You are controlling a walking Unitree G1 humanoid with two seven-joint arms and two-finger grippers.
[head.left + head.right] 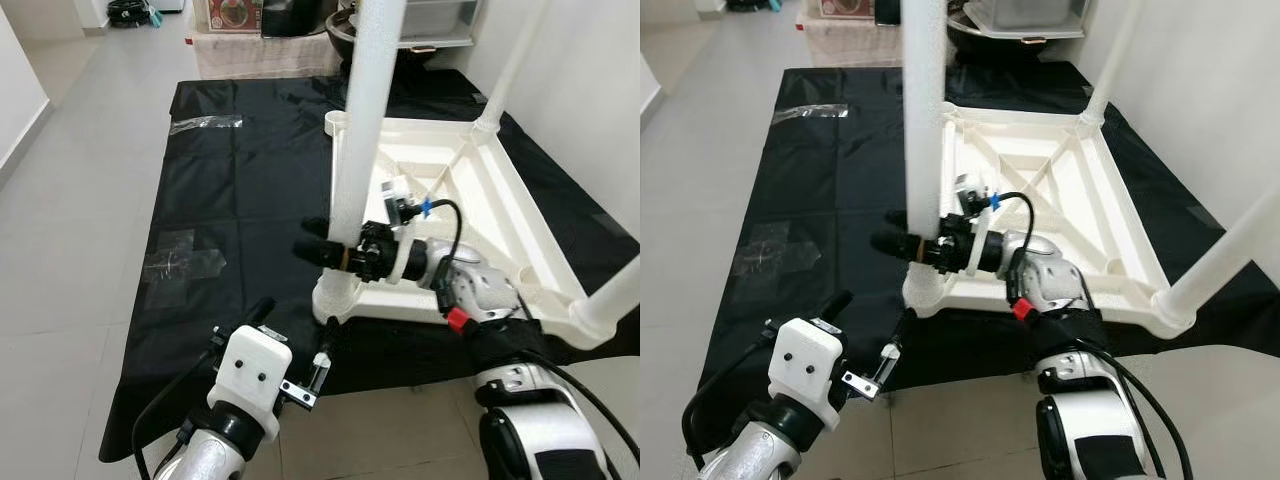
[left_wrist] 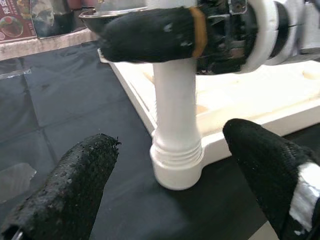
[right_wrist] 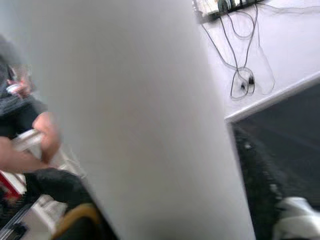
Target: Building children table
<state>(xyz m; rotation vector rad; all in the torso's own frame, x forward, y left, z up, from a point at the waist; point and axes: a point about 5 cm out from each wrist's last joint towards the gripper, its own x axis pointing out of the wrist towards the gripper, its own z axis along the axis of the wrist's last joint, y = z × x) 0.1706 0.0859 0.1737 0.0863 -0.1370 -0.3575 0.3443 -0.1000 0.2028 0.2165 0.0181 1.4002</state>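
— Tabletop (image 1: 500,215) lies upside down on our black mat (image 1: 230,190), toward two o'clock from where we stand, its ribbed underside facing up. What do we see going left to right?

— Our left gripper (image 1: 292,348) hovers low at seven o'clock, fingers spread wide with nothing between them, aimed at the near corner socket (image 2: 176,162). The front leg (image 1: 362,130) stands upright in that socket, long axis vertical, straight toward twelve o'clock from the left gripper. Our right gripper (image 1: 322,243) is pinched on this leg just above the socket, reaching in from three o'clock.

— So which arm is nearer?

— The right one; it already holds the leg. We judge the next move to be seating or twisting the leg down along its vertical axis. Two more legs (image 1: 612,300) stand at the corners toward three and one o'clock.
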